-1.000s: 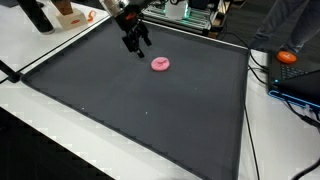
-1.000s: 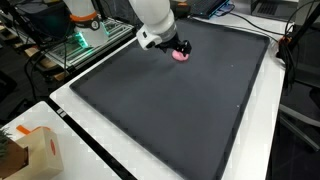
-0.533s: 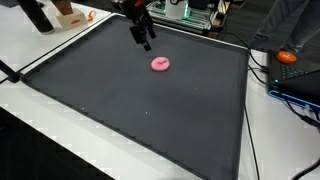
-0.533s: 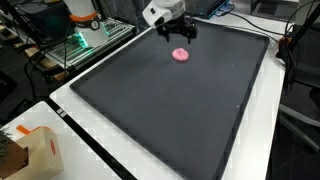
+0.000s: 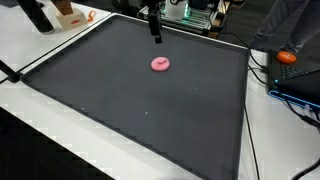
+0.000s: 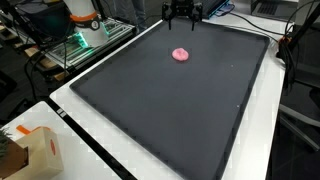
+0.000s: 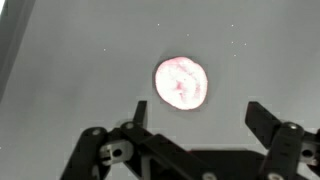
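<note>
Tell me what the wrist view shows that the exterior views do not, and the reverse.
Only the wrist view: the pink disc up close from above, lying just ahead of the open gripper, whose fingers stand wide apart.
Only the exterior views: the whole dark mat, the white table around it, a cardboard box, and the gripper hanging near the mat's edge, apart from the disc.
Both: the disc lies alone on the mat, and the gripper holds nothing.
</note>
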Controlling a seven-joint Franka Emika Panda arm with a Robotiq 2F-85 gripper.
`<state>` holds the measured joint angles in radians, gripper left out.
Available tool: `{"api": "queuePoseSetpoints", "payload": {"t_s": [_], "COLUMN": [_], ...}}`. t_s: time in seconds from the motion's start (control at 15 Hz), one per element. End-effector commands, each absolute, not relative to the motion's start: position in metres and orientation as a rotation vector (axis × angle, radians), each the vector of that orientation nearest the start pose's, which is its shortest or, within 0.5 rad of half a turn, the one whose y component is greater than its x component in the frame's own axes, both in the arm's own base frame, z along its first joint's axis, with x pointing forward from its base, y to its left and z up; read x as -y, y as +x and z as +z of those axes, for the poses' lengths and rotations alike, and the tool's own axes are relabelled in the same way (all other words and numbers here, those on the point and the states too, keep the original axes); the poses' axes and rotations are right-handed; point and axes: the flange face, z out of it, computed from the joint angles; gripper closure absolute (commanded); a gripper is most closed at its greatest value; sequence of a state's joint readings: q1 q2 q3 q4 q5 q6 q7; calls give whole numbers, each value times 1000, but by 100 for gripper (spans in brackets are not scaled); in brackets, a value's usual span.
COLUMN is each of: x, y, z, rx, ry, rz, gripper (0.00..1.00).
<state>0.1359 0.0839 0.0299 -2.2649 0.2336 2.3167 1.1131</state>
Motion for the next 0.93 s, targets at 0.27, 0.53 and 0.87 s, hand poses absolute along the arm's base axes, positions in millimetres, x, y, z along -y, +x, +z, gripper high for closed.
{"api": "queuePoseSetpoints", "payload": {"t_s": [0.27, 0.53, 0.87], "x": [-112, -115, -125], "y": [513, 513, 511], "z": [330, 321, 288], "rx": [-1553, -1562, -1794], "ry": [-2641, -2624, -2499], "rz": [128, 147, 164], "gripper": [0, 0, 0]}}
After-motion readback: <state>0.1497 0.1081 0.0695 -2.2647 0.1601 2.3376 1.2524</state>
